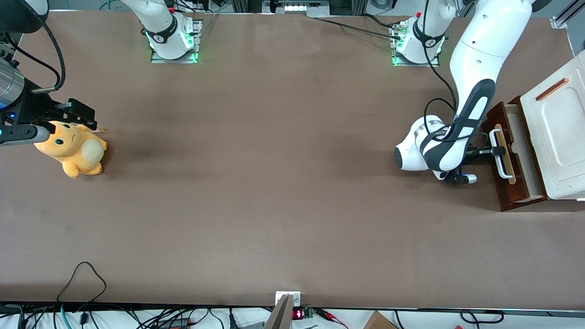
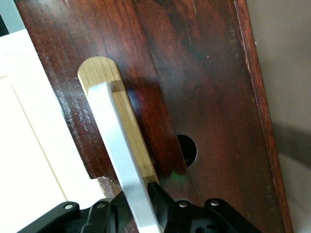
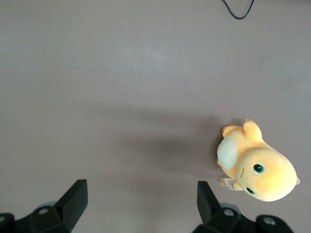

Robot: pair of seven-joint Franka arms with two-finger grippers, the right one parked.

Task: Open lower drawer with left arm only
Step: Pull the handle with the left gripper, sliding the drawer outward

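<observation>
- Take the white cabinet [image 1: 555,137] at the working arm's end of the table as your landmark; every position below is stated relative to it.
- Yellow plush toy [image 1: 73,148]: lies well away from the cabinet, toward the parked arm's end of the table. It plays no part in this task.
- Brown table [image 1: 274,183]: the broad stretch between the toy and the cabinet carries nothing that would obstruct the pull.
- Left arm [image 1: 475,77]: reaches down from its base and ends directly in front of the cabinet.
- Gripper [image 1: 496,151]: sits at the drawer front, at about the middle of the white bar handle [image 2: 124,165]. In the left wrist view the two black fingers [image 2: 158,194] lie close against either side of the bar, so read them as closed on it with no visible slack.
- Lower drawer [image 1: 514,155]: projects from beneath the cabinet top, and a strip of its light wood interior shows between the dark reddish-brown front and the cabinet.
- Progress: you can judge the grasp as made and the opening as partly done. The drawer is out by a moderate amount only.
- Remaining: draw the handle straight away from the cabinet until the drawer is sufficiently open, then release the bar.
</observation>
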